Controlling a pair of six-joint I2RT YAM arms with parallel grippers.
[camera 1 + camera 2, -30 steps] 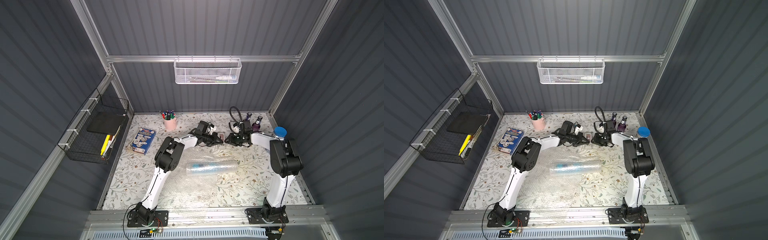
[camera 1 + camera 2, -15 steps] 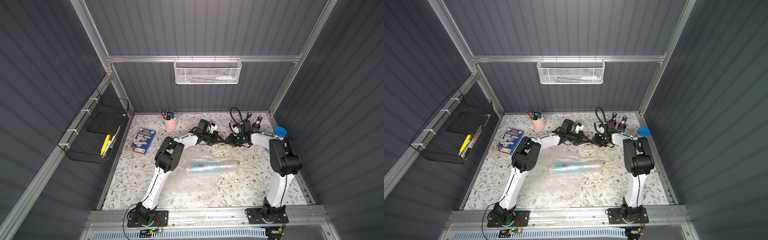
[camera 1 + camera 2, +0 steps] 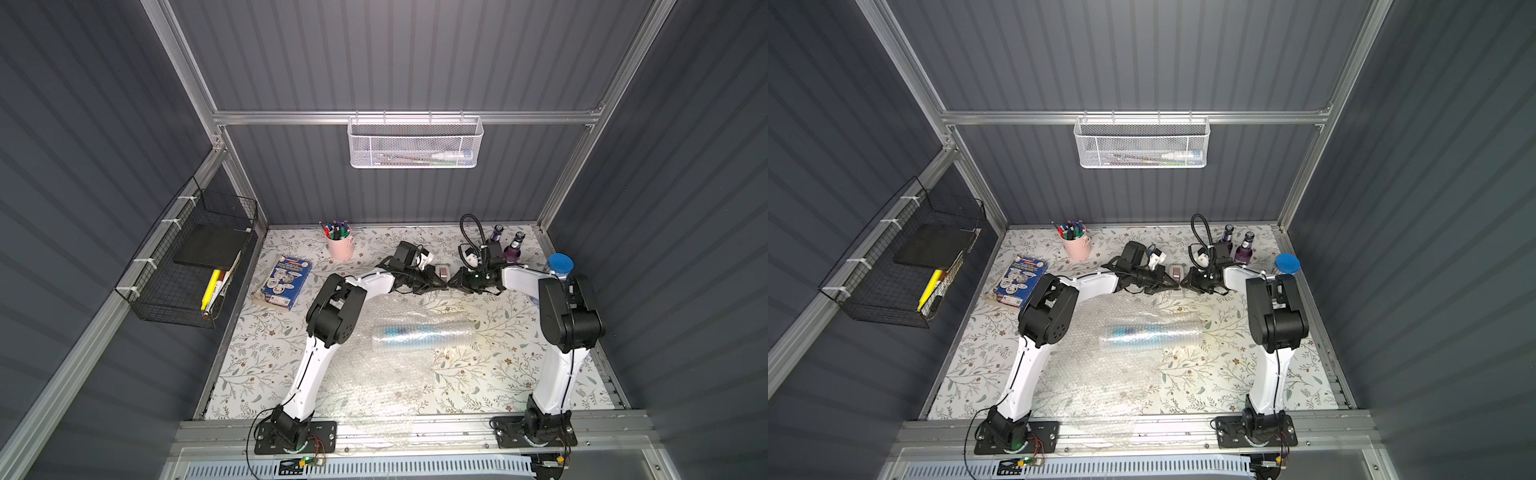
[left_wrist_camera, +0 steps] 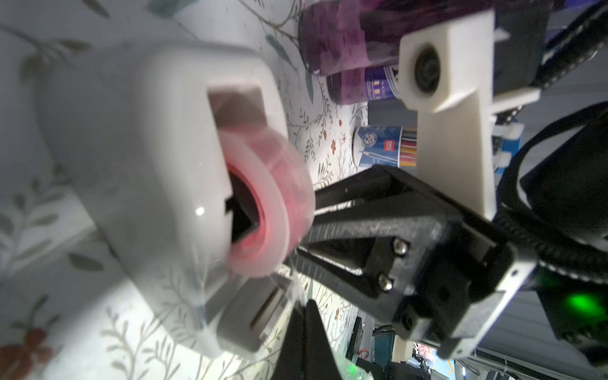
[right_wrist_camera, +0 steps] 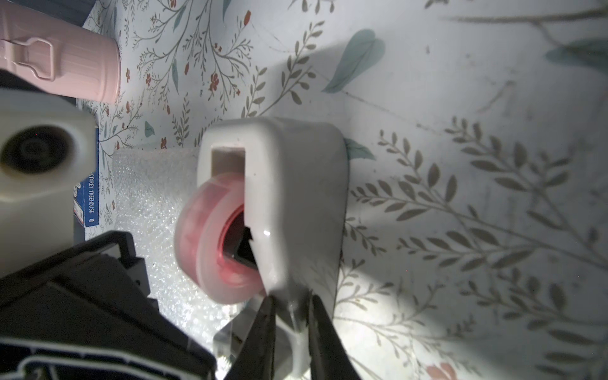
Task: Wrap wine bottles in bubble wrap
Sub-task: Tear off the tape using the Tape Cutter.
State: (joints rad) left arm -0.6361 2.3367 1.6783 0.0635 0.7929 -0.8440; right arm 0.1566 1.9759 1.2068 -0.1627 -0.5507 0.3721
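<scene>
The floral table [image 3: 498, 374] fills the lower half of both top views. A flat sheet of bubble wrap [image 3: 374, 386] lies on its middle and reaches down to the lower edge. On the upper part of this sheet the blue bottle [image 3: 399, 331] lies on its side, rolled inside the same wrap. Its long axis runs left to right across the picture (which end is the neck I cannot tell through the bubbles).

In the upper right of the table, the left purple bottle [image 3: 496, 235] and the right purple bottle [image 3: 514, 250] stand upright and bare, caps up. The tape dispenser [image 3: 443, 272] sits upper centre, between the two arms. The right gripper [image 5: 291, 299] is clamped on the dispenser's end, one finger on each side. The left gripper [image 4: 309, 312] is closed to a point just beside the cutter; whether tape is pinched there I cannot tell.
</scene>
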